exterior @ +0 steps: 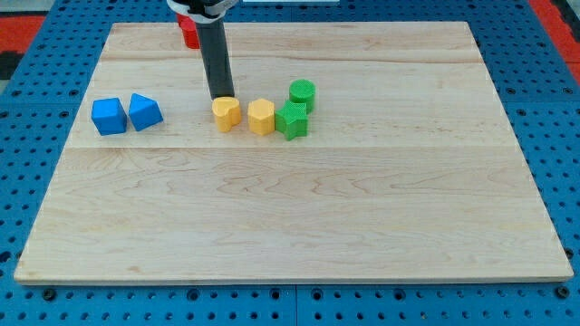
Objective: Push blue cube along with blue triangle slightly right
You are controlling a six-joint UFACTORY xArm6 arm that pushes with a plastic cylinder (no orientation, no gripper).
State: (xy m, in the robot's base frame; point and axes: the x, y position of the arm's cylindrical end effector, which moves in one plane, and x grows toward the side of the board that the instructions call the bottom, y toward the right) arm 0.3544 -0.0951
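A blue cube (109,116) sits at the view's left on the wooden board (290,208). A blue triangle block (144,110) lies right beside it, touching or nearly touching its right side. My tip (221,97) is at the end of the dark rod, to the right of both blue blocks, well apart from them. It stands just above the top edge of a yellow block (227,114), close to or touching it.
A second yellow block (261,117) lies right of the first. A green star-like block (292,119) touches it, with a green cylinder (302,93) just above. A red block (189,33) is near the board's top edge, partly hidden by the rod.
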